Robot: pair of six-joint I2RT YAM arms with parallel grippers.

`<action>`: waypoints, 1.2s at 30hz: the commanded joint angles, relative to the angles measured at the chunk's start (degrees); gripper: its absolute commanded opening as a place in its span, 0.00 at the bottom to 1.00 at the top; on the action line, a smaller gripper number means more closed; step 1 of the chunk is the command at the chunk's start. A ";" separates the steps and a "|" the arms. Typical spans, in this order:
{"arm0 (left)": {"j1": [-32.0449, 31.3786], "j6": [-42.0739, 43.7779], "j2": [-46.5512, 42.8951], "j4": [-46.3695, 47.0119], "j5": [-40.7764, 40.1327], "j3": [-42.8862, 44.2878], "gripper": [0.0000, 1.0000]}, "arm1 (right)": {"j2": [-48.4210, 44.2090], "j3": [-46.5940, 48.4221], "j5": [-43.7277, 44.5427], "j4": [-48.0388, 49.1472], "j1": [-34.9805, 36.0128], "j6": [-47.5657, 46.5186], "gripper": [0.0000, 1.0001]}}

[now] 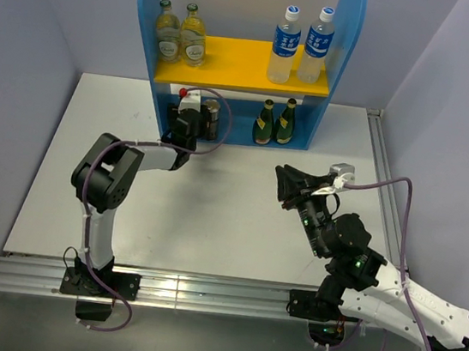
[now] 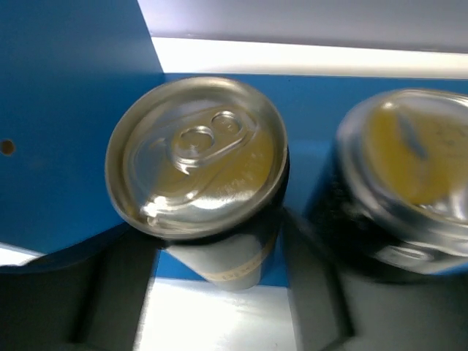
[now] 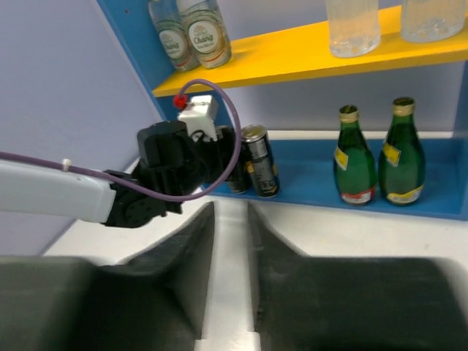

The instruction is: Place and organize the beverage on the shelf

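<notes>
The shelf [image 1: 240,68] stands at the back of the table, and the right wrist view [image 3: 292,51] also shows it. My left gripper [image 1: 192,116] reaches into its lower left bay. Its jaws are open and straddle a dark can [image 2: 197,157] with thin gaps on both sides [image 2: 219,245]. A second dark can [image 2: 409,183] stands just outside the right finger; it also appears in the right wrist view [image 3: 259,161]. My right gripper [image 1: 287,187] hovers over the table mid-right. It is empty, with its jaws only slightly apart [image 3: 230,212].
Two clear glass bottles [image 1: 179,34] stand upper left and two water bottles [image 1: 302,44] upper right. Two green bottles [image 1: 274,122] stand in the lower right bay. The blue side panel [image 2: 66,110] is close on the left of my left gripper.
</notes>
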 commanded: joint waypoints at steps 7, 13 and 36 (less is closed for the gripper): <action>0.35 -2.25 -8.03 6.08 -0.73 -2.91 0.99 | 0.37 -0.11 1.93 2.28 -0.68 -0.71 0.78; 0.27 -8.48 -15.24 -3.15 -2.58 -6.24 0.99 | 1.86 -0.55 3.25 2.37 -0.86 -0.19 0.81; -23.72 -18.43 -70.69 -53.69 -10.93 -5.81 0.94 | 3.11 33.20 -8.96 -37.70 -7.89 1.50 0.90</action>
